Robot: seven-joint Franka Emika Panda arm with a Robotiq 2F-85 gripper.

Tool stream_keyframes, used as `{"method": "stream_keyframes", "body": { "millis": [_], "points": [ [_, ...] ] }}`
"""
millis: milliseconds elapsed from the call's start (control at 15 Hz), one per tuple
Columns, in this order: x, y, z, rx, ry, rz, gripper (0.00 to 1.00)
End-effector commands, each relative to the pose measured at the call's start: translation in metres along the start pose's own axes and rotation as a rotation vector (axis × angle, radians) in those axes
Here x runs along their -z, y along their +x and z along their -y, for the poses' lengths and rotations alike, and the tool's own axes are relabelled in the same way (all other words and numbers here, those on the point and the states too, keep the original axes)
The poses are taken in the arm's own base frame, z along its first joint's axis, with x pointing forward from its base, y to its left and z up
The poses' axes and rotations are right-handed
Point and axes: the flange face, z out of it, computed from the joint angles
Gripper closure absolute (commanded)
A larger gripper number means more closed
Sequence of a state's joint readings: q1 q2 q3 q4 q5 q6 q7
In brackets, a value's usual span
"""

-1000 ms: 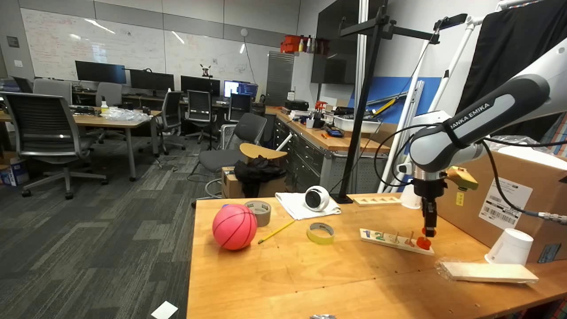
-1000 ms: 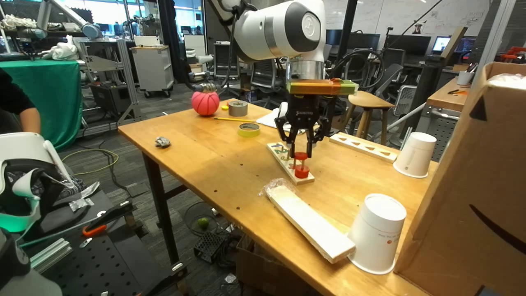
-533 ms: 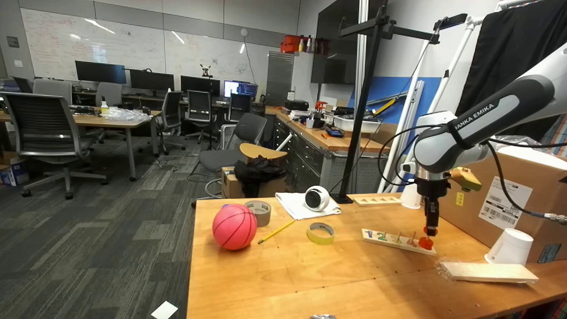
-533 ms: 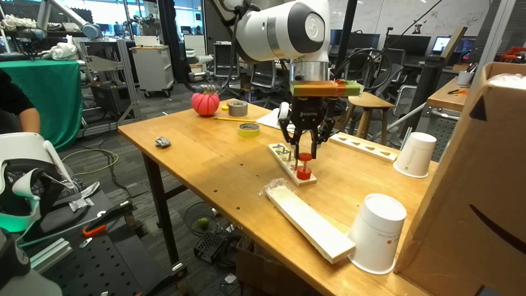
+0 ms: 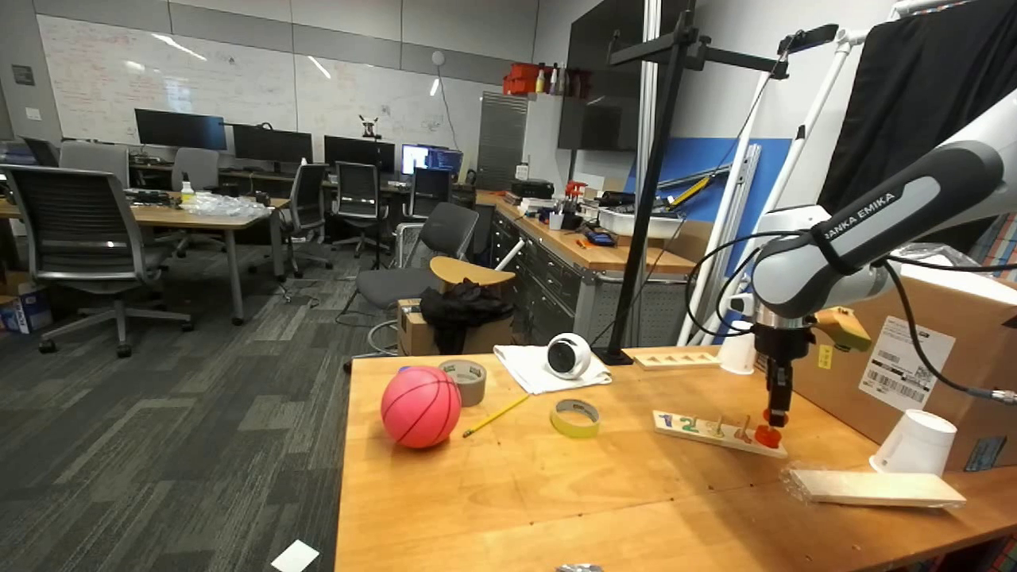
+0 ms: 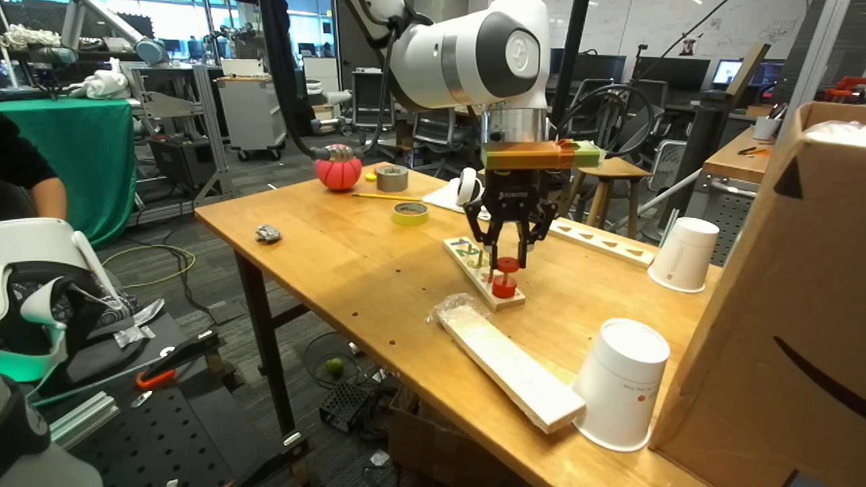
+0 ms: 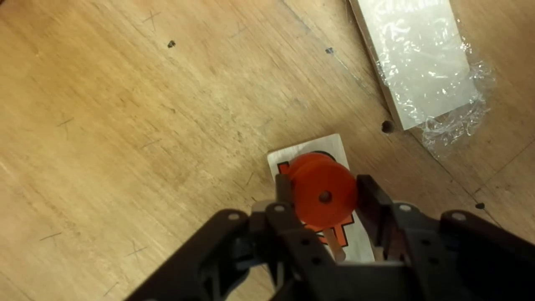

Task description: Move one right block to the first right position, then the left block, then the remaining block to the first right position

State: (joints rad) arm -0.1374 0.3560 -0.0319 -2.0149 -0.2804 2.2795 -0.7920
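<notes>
So, in an exterior view, left to right on the bench (image 5: 493, 500): numbered board (image 5: 707, 433) lies flat, 1 at the left end, long axis running rightward and slightly toward the viewer. Bare pegs (image 7: 335, 246) at 2, 3, 4; any peg at 1 is too small to call. Right end is what counts, taking the discs as the task's blocks. Lower red disc (image 6: 504, 289) sits on the board there; upper red disc (image 6: 508, 265) is right above it, apart, looking level, a bit of right-end peg (image 6: 506, 276) showing between. My end effector (image 7: 324, 187) is pinching that upper red disc, jaws pressing from both sides, roughly across the board's long axis in the wrist view. Can't tell if the peg tip sits in the hole. So what I need lies directly below me, not sideways: I'd judge a straight vertical move along the peg, probably down. Sideways drift could bind the disc and drag the board. Farther right, wrapped plank (image 5: 878, 488), apart from the board.
</notes>
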Motion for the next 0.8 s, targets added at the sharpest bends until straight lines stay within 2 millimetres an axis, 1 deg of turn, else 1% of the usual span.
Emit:
{"method": "stream_keyframes", "body": {
  "millis": [0,67,133,333,400,467,533,600,667,733],
  "points": [
    [-0.006,-0.004,0.003,-0.007,0.012,-0.025,0.74],
    [-0.007,-0.002,0.002,-0.006,0.016,-0.032,0.33],
    [-0.005,-0.002,0.002,-0.002,0.014,-0.042,0.33],
    [0.015,0.004,0.003,0.024,-0.06,-0.057,0.12],
    [0.025,0.012,0.005,0.049,-0.098,-0.075,0.03],
    [0.031,0.02,0.006,0.076,-0.126,-0.097,0.0],
    [0.032,0.04,0.01,0.124,-0.136,-0.118,0.0],
    [0.033,0.055,0.013,0.148,-0.131,-0.125,0.0],
    [0.023,0.033,0.008,0.088,-0.102,-0.099,0.0],
    [0.024,0.04,0.012,0.099,-0.103,-0.102,0.0]
  ]
}}
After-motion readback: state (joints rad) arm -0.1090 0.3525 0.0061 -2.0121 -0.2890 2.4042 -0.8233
